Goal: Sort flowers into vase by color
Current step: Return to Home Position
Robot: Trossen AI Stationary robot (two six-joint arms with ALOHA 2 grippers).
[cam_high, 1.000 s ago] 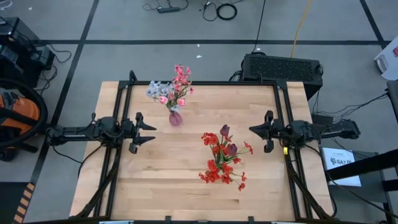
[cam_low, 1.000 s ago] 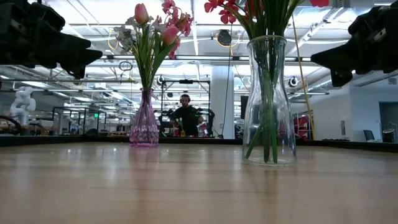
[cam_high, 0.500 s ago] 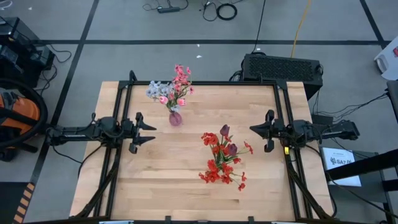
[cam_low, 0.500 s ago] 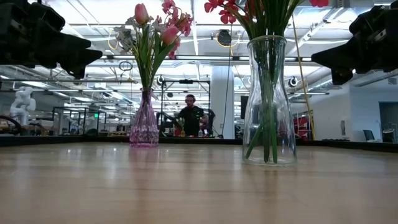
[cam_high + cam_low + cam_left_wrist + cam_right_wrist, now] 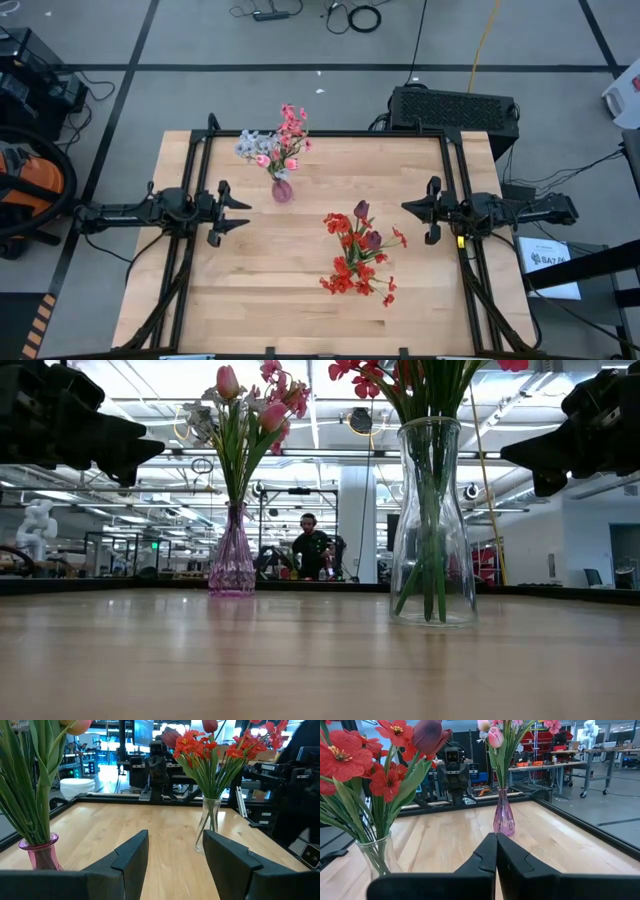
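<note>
The red flowers [image 5: 345, 368] in the clear vase [image 5: 432, 510] are cut off at the low view's twelve o'clock edge.

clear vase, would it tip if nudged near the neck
Probably top-heavy: the clear vase is tall, with a big red bunch spreading above. Looks like glass, so likely slippery and fragile. Its wider base may resist low pushes.

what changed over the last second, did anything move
Only the person in the background moved, drifting rightward in the low view. The violet vase, the clear vase, the flowers, the open left tool and the shut right tool stayed put.
</note>
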